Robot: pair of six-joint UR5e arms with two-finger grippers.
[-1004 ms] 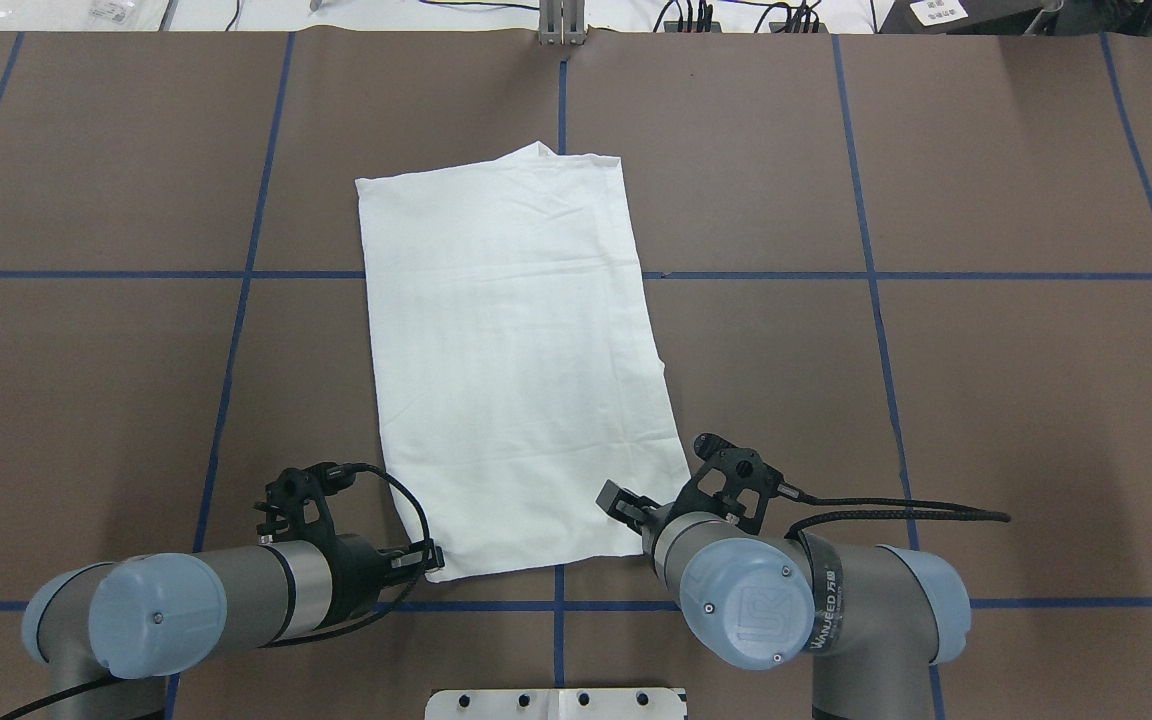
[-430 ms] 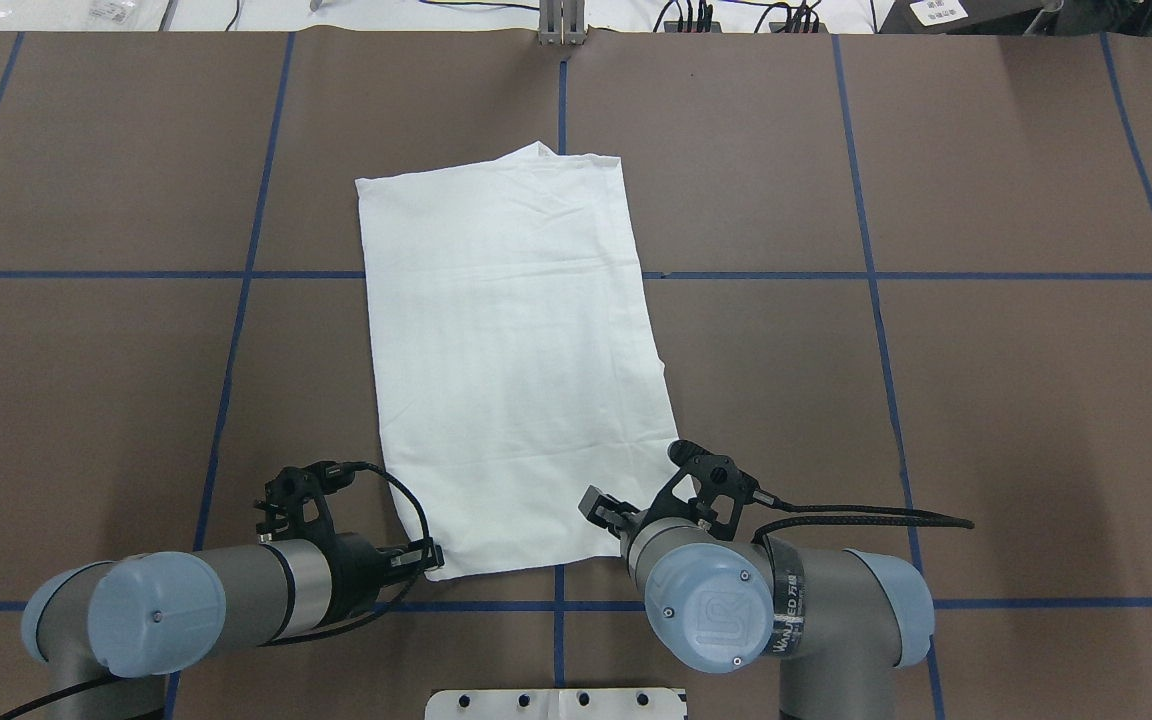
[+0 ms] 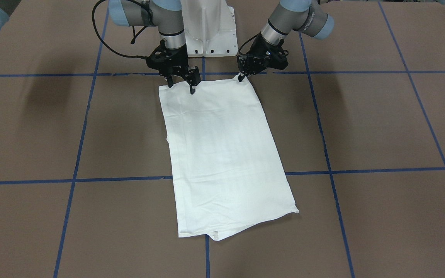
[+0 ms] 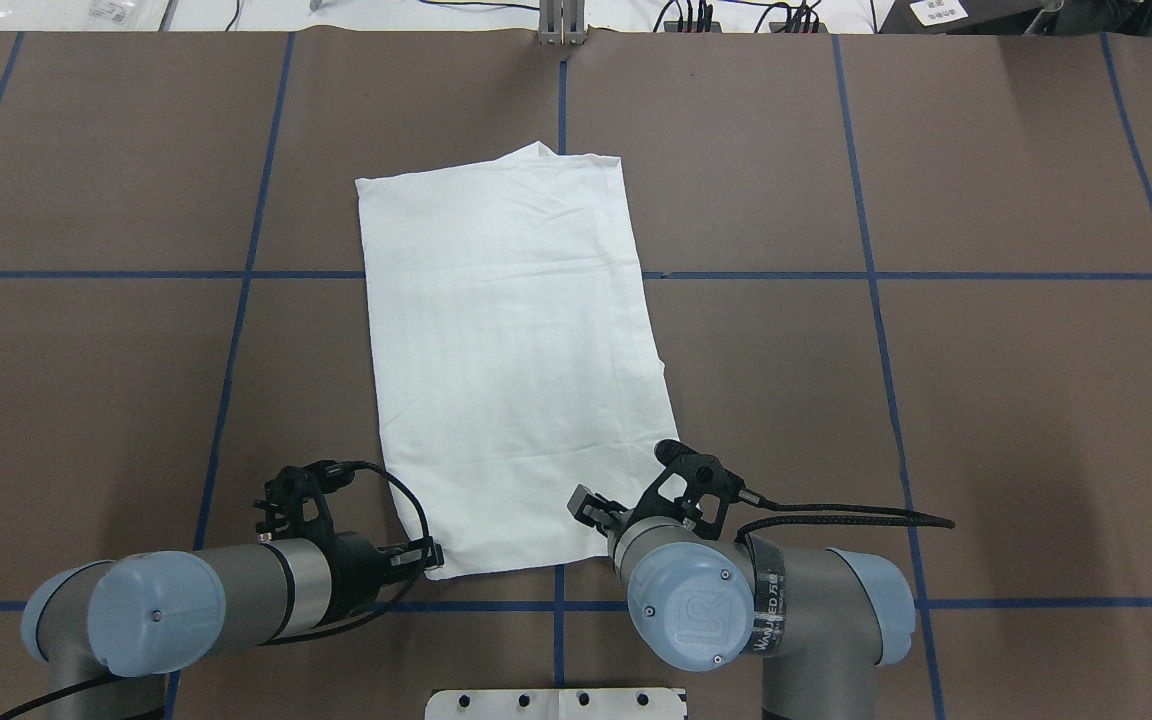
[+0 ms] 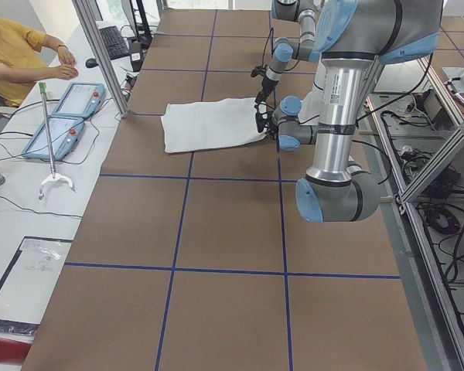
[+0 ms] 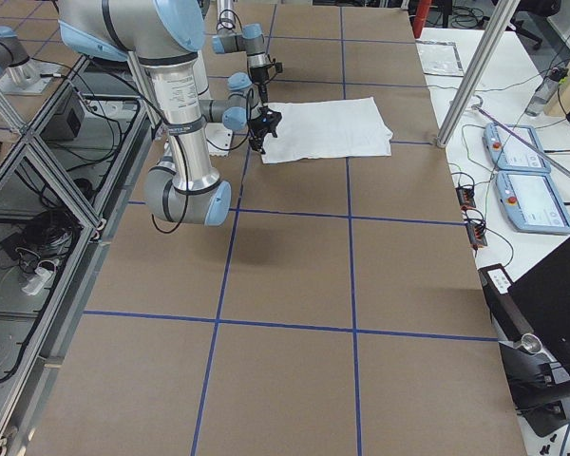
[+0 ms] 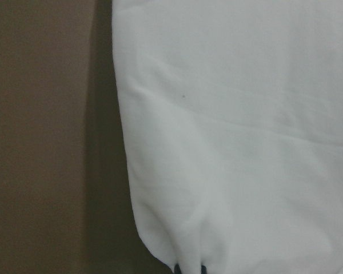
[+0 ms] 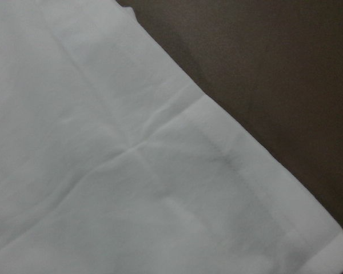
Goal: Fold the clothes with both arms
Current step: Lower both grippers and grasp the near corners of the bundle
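A white T-shirt (image 4: 511,360), folded into a long smooth rectangle, lay flat at the middle of the bench (image 4: 986,400). The left gripper (image 3: 240,78) pinched one robot-side corner; the right gripper (image 3: 181,88), jaws spread, stood at the other.

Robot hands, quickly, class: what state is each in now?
Black left hand: closed on a corner of the white cotton T-shirt.
Black right hand: open, holding nothing.

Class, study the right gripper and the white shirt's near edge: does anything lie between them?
Nothing visible does. The open right gripper hangs directly at the near corner of the T-shirt, with no other object between them.
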